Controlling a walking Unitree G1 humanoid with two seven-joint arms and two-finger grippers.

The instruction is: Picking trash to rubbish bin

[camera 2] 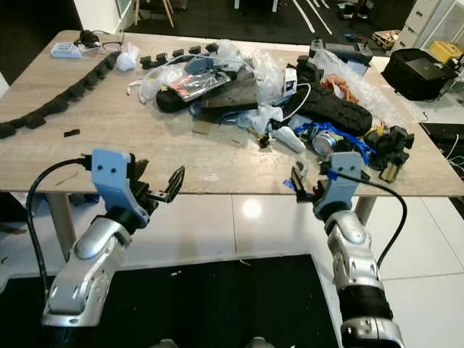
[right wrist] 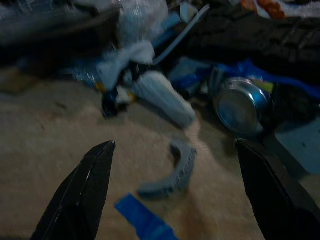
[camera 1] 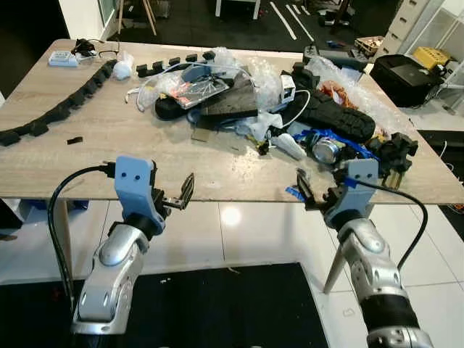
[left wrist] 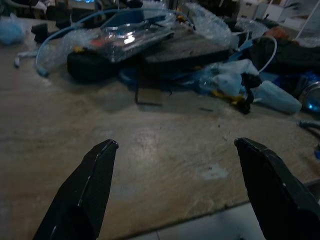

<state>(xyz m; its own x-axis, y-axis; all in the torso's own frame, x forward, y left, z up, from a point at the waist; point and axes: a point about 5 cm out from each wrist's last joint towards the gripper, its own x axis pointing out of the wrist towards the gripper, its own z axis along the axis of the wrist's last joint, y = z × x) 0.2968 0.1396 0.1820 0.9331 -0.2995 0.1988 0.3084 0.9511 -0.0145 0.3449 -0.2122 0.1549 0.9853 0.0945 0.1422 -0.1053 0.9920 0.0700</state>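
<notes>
While we stand at the near edge:
Worktop [camera 1: 109, 138]: trash heap [camera 1: 239, 94] mid-far.
Left gripper [camera 1: 177, 196]: fingers spread, empty.
Right gripper [camera 1: 308, 192]: our fingers apart, curved scrap [right wrist: 172, 175] between.

A light wood-grain table [camera 1: 109, 138] stood on glossy white floor tiles [camera 1: 239, 232] that reflected a ceiling light. A black mat [camera 1: 239, 304] lay below its near edge. White drawer units [camera 1: 409, 22] stood beyond its far right corner.
</notes>
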